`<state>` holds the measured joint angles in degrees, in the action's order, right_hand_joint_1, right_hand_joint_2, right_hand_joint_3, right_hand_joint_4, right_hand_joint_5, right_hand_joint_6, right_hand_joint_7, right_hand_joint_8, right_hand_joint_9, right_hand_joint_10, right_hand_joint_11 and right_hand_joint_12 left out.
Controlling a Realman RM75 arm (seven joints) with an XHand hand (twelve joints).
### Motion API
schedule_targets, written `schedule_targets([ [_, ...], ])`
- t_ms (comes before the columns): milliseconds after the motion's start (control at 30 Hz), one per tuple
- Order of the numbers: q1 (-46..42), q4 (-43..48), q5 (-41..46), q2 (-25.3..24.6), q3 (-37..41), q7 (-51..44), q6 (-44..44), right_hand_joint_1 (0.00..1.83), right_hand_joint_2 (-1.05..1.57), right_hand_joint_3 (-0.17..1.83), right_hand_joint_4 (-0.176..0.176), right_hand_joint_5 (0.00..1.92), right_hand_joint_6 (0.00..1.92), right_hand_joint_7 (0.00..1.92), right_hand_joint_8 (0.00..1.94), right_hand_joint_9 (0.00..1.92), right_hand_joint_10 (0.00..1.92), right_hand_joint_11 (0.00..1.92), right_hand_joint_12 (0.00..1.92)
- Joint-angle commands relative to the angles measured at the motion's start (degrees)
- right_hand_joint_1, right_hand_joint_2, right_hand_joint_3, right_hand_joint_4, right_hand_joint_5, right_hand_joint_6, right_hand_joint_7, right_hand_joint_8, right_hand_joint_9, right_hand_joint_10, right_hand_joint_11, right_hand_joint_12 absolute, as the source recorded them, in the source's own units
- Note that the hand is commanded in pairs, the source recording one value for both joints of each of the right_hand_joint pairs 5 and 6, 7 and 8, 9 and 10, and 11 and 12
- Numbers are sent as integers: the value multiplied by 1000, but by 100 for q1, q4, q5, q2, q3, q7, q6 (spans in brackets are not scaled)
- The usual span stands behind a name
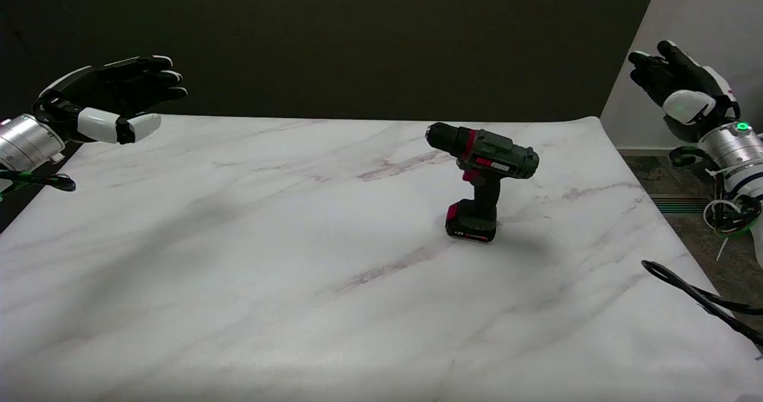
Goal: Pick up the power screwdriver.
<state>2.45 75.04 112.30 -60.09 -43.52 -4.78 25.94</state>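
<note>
Dark-green, red-trimmed power screwdriver (481,175) stands upright on its battery; right robot hand (682,89) hovers empty, fingers extended.

The light is soft and even, coming from above. The marble table (238,259) reads bright, almost washed out along the bottom edge of the frame, while the backdrop across the top stays nearly black. A faint, diffuse shadow spreads to the right of the screwdriver (480,178) in the middle right; broader grey shading lies across the left centre. No hard glare shows. The picture is slightly soft and grainy overall, with dark parts losing detail.
</note>
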Motion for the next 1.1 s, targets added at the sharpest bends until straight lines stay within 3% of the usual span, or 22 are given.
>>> schedule_targets([
  [33, -468, 497, -2192, -506, -514, -8, -813, 1017, -573, 418, -175, 0, 0, 266, 266, 151, 151, 138, 138],
  [233, -676, 503, -2230, -896, -700, -8, -1414, 1007, -612, 506, -121, 39, 39, 217, 217, 91, 91, 81, 81],
  [467, -754, 516, -2179, -1119, -844, 0, -1422, 1005, -600, 486, -93, 36, 36, 197, 197, 107, 107, 104, 104],
  [1100, -770, 583, -1763, -1250, -1375, 0, -1404, 997, -562, 501, -91, 16, 16, 141, 141, 148, 148, 155, 155],
])
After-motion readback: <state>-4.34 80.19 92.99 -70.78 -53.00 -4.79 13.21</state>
